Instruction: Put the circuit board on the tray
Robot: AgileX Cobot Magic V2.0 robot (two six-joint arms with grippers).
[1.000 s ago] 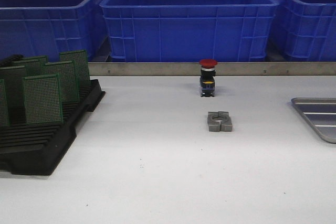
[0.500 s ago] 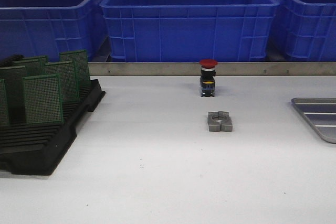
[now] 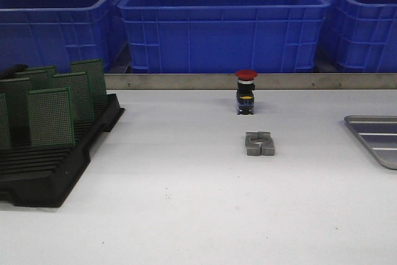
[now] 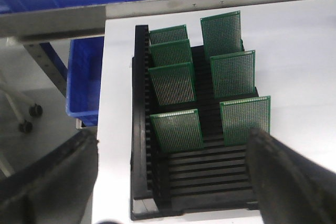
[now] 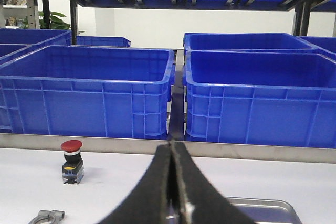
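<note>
Green circuit boards (image 4: 176, 129) standing upright in black slotted rack (image 3: 43, 175) at left, left gripper (image 4: 173, 182) hovering above with fingers spread wide, right gripper (image 5: 172, 192) fingers pressing together, tray (image 3: 378, 138) lying empty at right edge, neither arm showing in front view.

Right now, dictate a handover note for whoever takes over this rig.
Left gripper: open, empty, above the black rack.
Right gripper: shut, empty, the tray beyond its fingertips.
Circuit boards: seven, all upright in the rack at table left.
Tray at the right edge: visible part bare.
Done: nothing placed.
Left: grasp one board, carry it across, set it on the tray.
</note>
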